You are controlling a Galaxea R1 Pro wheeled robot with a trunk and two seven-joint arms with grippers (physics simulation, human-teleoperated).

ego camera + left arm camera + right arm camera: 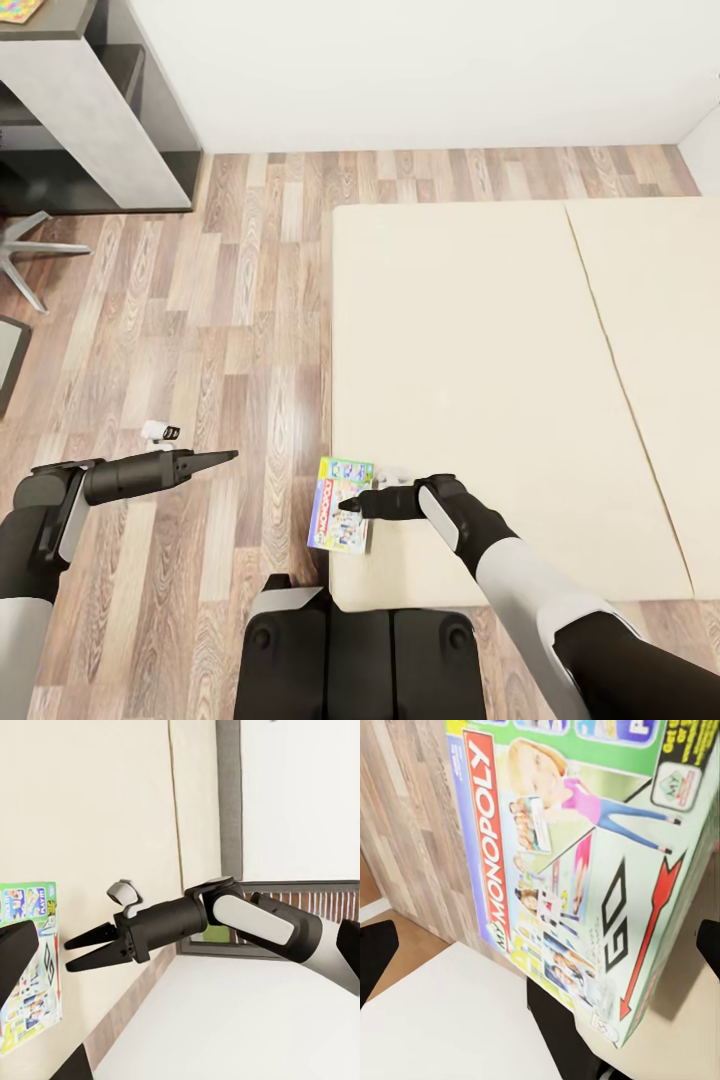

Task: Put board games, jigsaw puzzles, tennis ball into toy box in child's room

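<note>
One board game [340, 505], a flat "My Monopoly" box [577, 870] printed green, blue and red, lies at the near left corner of the beige bed [500, 380], hanging a little over the bed's edge. My right gripper [347, 504] is open just above the box's right side, fingers pointing left; the left wrist view shows its two fingers [82, 940] spread next to the box [26, 960]. My left gripper [226, 458] hovers open over the wood floor, left of the bed, holding nothing. A corner of a jigsaw puzzle [15, 8] shows on the table [60, 25] at the far left.
The table's grey side panel [95, 115] and dark shelves stand at the back left, with chair legs [30, 250] beside them. Wood-plank floor [230, 300] runs between table and bed. A white wall closes the back. My black base [355, 650] sits against the bed's near edge.
</note>
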